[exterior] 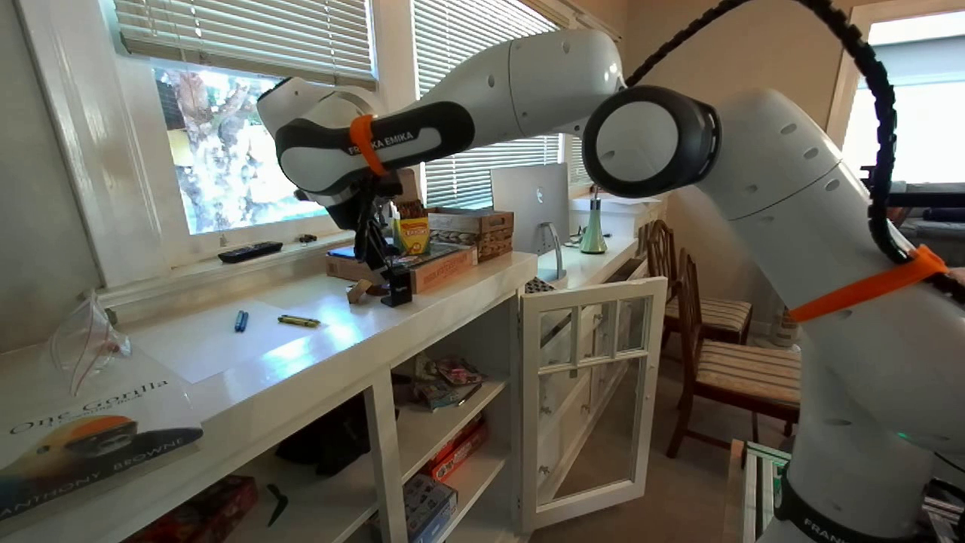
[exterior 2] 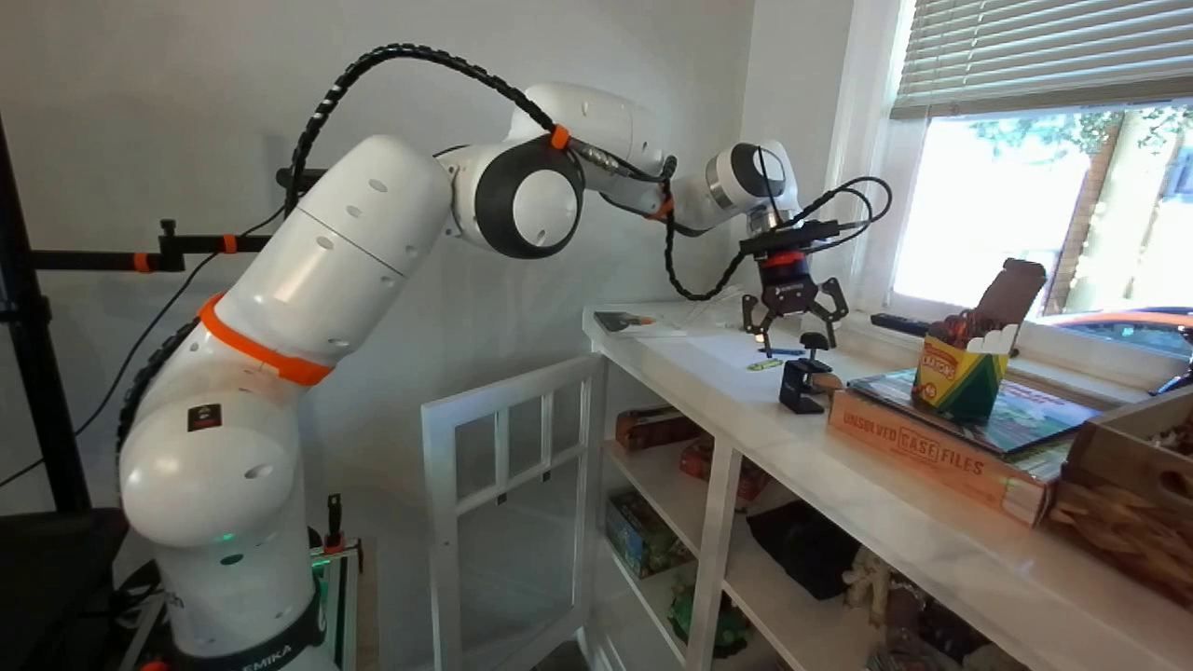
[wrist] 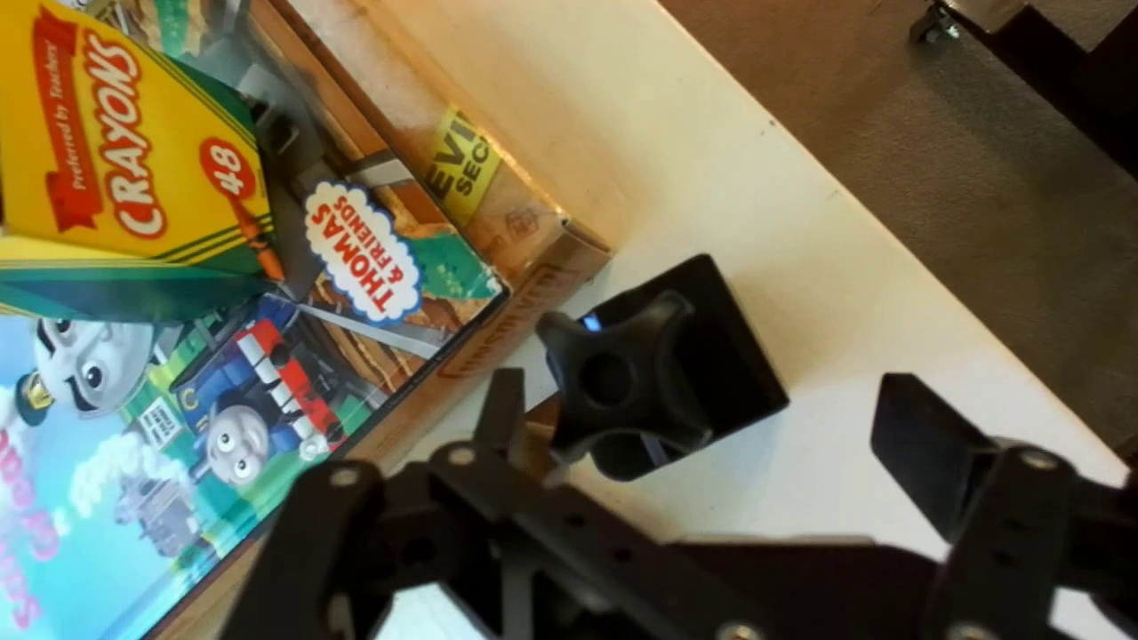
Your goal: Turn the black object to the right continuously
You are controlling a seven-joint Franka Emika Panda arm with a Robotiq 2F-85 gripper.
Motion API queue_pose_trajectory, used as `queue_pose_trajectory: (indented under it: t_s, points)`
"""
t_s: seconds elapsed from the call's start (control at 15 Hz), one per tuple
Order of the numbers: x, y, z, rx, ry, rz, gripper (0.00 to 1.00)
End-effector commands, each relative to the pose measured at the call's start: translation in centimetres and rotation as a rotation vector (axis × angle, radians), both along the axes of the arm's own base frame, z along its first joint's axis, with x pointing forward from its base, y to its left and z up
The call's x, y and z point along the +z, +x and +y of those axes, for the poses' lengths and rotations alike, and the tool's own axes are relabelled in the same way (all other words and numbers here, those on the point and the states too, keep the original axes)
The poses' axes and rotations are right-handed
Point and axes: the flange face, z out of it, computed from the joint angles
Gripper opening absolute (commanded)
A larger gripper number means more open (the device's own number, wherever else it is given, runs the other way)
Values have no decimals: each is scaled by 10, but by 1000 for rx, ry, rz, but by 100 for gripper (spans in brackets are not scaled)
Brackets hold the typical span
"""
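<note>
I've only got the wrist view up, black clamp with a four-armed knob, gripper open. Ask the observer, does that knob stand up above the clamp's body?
Observer: Yes, in an exterior view the knob rises above the body of the black clamp.
Operator: Anything loose nearby?
Observer: A black remote control lies below the window, in both exterior views.
Operator: And lower down?
Observer: In an exterior view, a glass-paned cabinet door stands open.
</note>
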Motion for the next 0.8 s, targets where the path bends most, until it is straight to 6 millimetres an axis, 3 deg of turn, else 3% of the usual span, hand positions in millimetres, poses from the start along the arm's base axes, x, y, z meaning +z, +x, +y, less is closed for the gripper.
queue_pose_trajectory:
  t_s: [0.0,0.27,0.73]
  points:
    - [13,3,7,-24,1,-70,100]
    - [35,1,10,-105,60,-156,100]
    - [92,-26,29,-234,234,-313,100]
